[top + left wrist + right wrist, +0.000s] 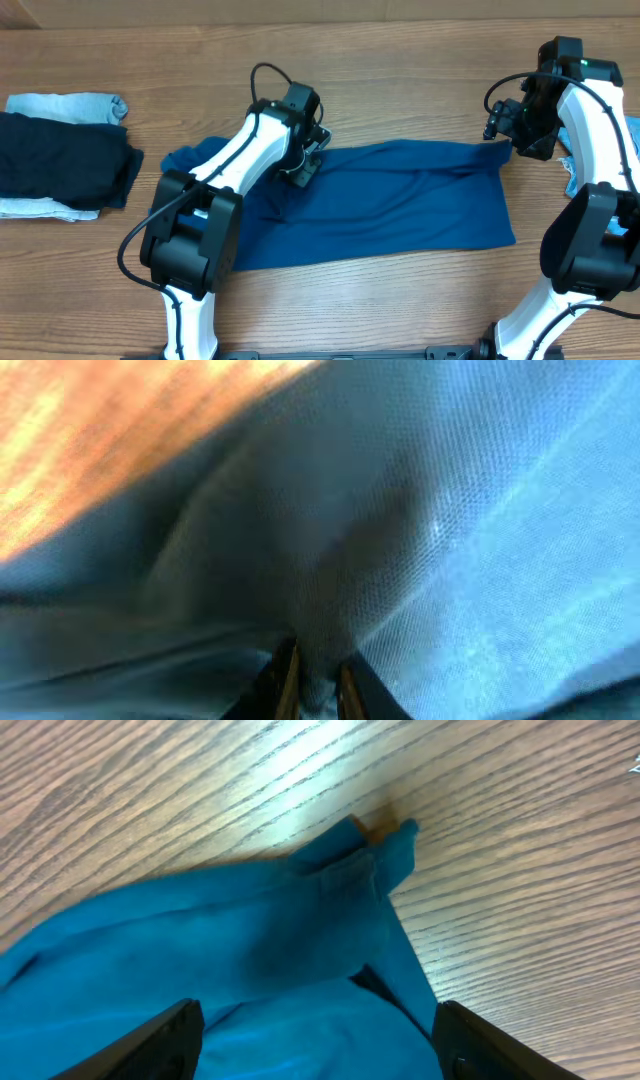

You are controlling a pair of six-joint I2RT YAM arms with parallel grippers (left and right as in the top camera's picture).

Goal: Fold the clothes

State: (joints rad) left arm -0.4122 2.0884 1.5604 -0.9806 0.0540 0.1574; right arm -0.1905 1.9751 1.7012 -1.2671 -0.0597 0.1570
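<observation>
**Left pinches, right stands wide**

The left arm is stretched over the blue polo shirt, which is spread flat on the table. A raised fold is clamped in the left gripper. The right gripper is poised over the shirt's far right corner, fingers well apart.

1. No text, label, brand, number or sign can be read in any view.
2. The shirt shows plain blue fabric, with no legible tag or print.
3. The table bears no markings.
</observation>
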